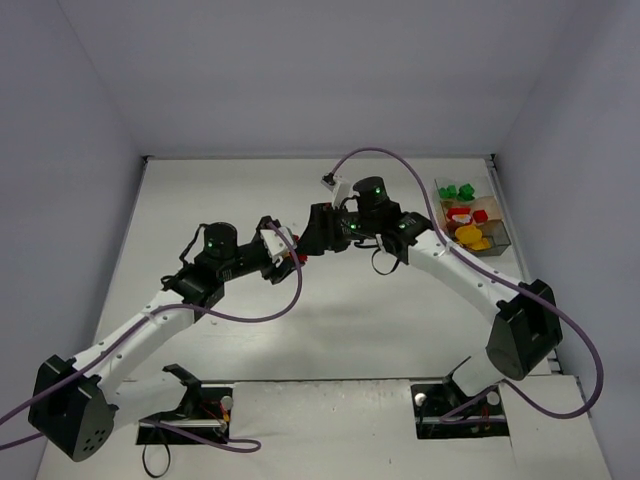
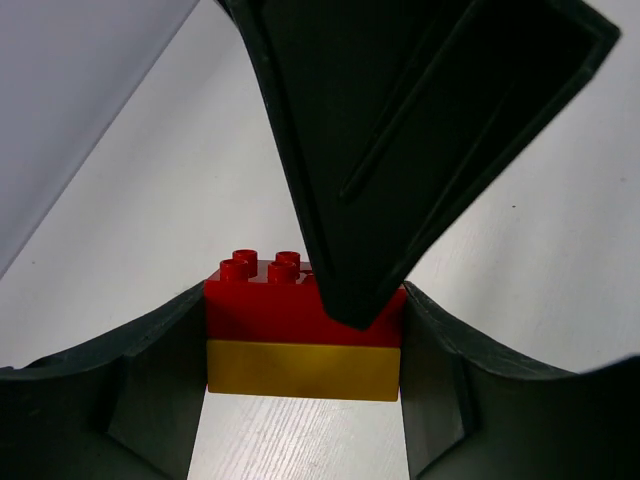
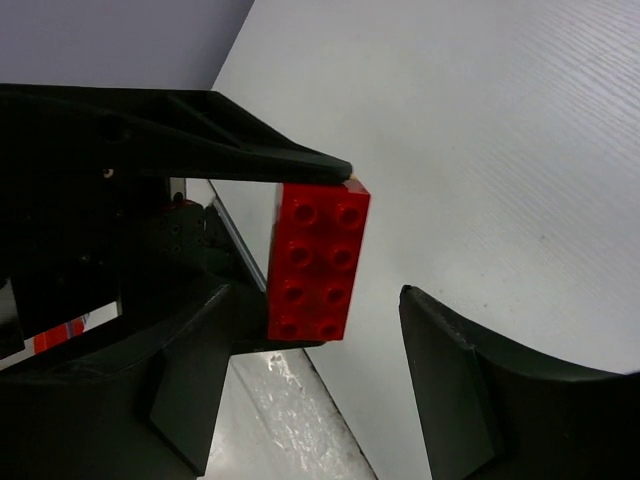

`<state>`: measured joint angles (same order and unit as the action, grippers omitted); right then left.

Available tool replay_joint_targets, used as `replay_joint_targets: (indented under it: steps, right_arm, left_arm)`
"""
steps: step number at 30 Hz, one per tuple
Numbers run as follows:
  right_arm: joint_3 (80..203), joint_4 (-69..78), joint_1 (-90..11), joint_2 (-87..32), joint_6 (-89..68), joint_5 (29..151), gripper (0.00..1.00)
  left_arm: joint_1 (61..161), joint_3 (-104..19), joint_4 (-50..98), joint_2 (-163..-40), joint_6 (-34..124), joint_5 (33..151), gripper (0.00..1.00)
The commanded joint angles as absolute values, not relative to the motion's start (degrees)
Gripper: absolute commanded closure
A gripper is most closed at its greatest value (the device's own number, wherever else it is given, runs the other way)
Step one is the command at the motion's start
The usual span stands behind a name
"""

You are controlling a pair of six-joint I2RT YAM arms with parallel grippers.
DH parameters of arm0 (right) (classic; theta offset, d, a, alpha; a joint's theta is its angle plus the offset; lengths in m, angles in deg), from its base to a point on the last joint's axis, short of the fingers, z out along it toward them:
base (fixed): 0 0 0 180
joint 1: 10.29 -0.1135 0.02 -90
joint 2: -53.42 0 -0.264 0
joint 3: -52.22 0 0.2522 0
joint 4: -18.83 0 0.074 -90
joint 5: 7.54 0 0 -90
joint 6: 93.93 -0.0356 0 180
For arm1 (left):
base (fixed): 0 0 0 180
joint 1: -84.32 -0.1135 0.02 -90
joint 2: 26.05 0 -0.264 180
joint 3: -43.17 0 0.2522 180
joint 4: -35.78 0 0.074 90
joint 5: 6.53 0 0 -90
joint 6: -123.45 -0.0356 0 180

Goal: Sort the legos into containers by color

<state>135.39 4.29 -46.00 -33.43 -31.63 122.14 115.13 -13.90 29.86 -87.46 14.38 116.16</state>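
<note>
Black fingers (image 2: 150, 380) of the left end effector (image 1: 285, 250) were clamped against both ends of a two-layer brick (image 2: 290, 340), a red block with its studs showing stacked on a yellow block of the same length. In the overhead view this grasp sat well to the left of the tray (image 1: 498, 238), over the middle of the white worktop (image 1: 400, 330). The brick was held up in the air, well clear of the worktop.

Just right of that grasp, and also left of the tray, the right end effector (image 1: 312, 240) met it from the opposite side. Its jaws stood apart. In the right wrist view neither finger (image 3: 300, 165) touched the red studded face, eight studs in two rows, and one finger (image 3: 480, 380) stood clear of the brick with bare worktop between them. The left wrist view showed one of these open fingers reaching in front of the red layer.

A purple cable (image 1: 290, 300) looped from each arm.

At the far right the tray lay beside the right wall. Its far compartment held green bricks (image 1: 457, 190), the middle one held red bricks (image 1: 460, 214) beside a paler orange piece (image 1: 481, 215), and the near one held yellow pieces (image 1: 470, 237).
</note>
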Motion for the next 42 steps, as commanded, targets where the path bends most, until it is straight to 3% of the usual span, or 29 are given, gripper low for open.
replay_joint_targets:
  steps: [1,21,25,27,29,32,33,36,42]
  right_arm:
    - [136.12,10.25,-47.56,-30.6,-32.75,121.83,0.38]
    - [133.92,11.93,-48.44,-30.87,-33.02,120.25,0.47]
    - [133.84,12.71,-48.44,-30.78,-33.02,121.48,0.64]
    - [133.66,13.24,-48.44,-30.69,-33.19,122.35,0.9]
    - [133.4,13.59,-48.44,-30.6,-33.19,122.97,1.0]
    - [133.22,13.77,-48.44,-30.17,-33.28,123.24,1.0]
    - [133.13,13.77,-48.35,-29.9,-33.11,123.15,1.0]
    - [133.31,13.77,-47.91,-29.46,-33.1,122.89,1.0]
    - [133.57,13.68,-47.03,-28.93,-32.93,123.33,1.0]
  left_arm:
    - [115.52,-17.7,31.69,-85.82,12.97,118.27,1.0]
    - [115.96,-17.35,31.52,-83.27,13.94,119.24,1.0]
    - [116.05,-17.26,31.6,-83.09,14.38,119.51,1.0]
    - [116.05,-17.0,32.04,-83.18,14.56,119.86,1.0]
    - [116.05,-16.82,32.22,-83.27,14.73,119.86,0.99]
    - [116.05,-16.56,32.04,-83.53,14.64,119.77,0.82]
    - [116.05,-16.38,31.96,-83.45,14.47,119.59,0.71]
    - [116.05,-15.86,31.08,-83.27,13.15,118.98,0.6]
    - [115.96,-15.42,28.62,-83.1,10.43,117.4,0.55]
